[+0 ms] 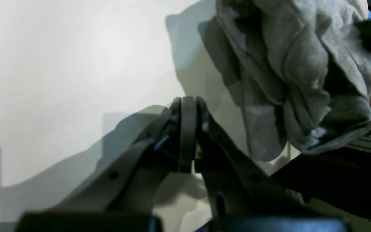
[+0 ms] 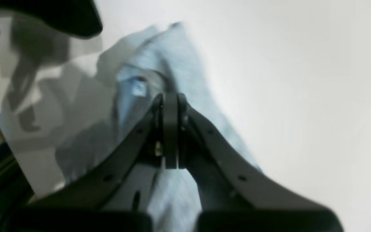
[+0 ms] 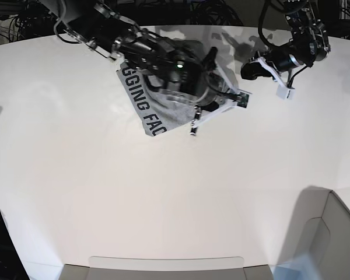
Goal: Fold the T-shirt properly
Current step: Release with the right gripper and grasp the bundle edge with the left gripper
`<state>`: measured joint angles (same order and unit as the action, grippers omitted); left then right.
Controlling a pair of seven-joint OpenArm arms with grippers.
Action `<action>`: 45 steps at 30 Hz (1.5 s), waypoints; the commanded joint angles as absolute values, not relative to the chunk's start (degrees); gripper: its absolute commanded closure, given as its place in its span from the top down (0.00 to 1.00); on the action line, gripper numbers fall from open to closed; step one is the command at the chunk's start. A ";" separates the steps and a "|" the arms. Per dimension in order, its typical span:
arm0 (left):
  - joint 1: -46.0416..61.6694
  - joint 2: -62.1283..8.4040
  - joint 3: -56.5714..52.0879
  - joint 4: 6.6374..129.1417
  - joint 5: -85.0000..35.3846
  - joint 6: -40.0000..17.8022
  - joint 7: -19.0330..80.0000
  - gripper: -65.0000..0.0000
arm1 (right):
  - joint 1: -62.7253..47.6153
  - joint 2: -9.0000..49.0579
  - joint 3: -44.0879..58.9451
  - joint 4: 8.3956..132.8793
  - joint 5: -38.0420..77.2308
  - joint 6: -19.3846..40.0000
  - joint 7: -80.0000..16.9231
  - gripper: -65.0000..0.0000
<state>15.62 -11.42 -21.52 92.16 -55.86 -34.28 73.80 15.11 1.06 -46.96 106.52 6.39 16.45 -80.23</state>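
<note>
The T-shirt (image 3: 157, 102) lies bunched on the far-centre area of the white worktop (image 3: 105, 192), with dark block lettering exposed along its near-left edge. My right arm extends from the far-left corner across the garment, covering most of it in the base view. My right pincer (image 2: 170, 130) sits at the shirt's right side; its jaws are pressed together, with pale fabric behind and beneath them, and I cannot tell whether any cloth is caught between them. My left pincer (image 1: 188, 135) hangs beside the shirt without contact, jaws fully together and gripping nothing, with the crumpled cloth ahead of it. The worktop is bare to the near side; its curved rim runs behind both arms.
</note>
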 commanded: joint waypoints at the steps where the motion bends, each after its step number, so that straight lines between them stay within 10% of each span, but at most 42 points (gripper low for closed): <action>1: 15.43 -12.00 -21.67 93.05 -57.01 -34.42 73.45 0.00 | 15.87 1.10 -46.46 108.62 6.46 16.75 -80.00 0.00; 11: 15.43 -11.91 -21.67 93.05 -57.01 -34.42 73.45 0.00 | 8.84 12.62 -41.98 111.52 6.46 25.36 -80.00 0.00; 17: 14.55 -11.74 -21.67 93.05 -57.01 -34.42 73.45 0.00 | 8.84 12.70 -49.71 111.43 6.29 39.16 -80.00 0.00; 25: 13.67 -11.82 -21.67 92.97 -57.01 -34.42 73.45 0.00 | 11.03 7.87 -54.20 111.78 6.02 40.00 -80.00 0.00; 37: 13.41 -16.04 -10.15 98.07 -57.01 -34.68 72.57 0.00 | 14.81 3.82 -15.16 110.99 -1.63 40.00 -80.00 0.00; 45: 11.56 -21.32 -2.15 106.15 -57.01 -34.51 69.85 0.00 | 11.91 13.41 -13.85 105.36 -5.41 40.00 -80.00 0.00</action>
<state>11.66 -20.80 -2.00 105.23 -55.90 -34.30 70.39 11.05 13.37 -14.04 104.60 -4.99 39.35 -79.94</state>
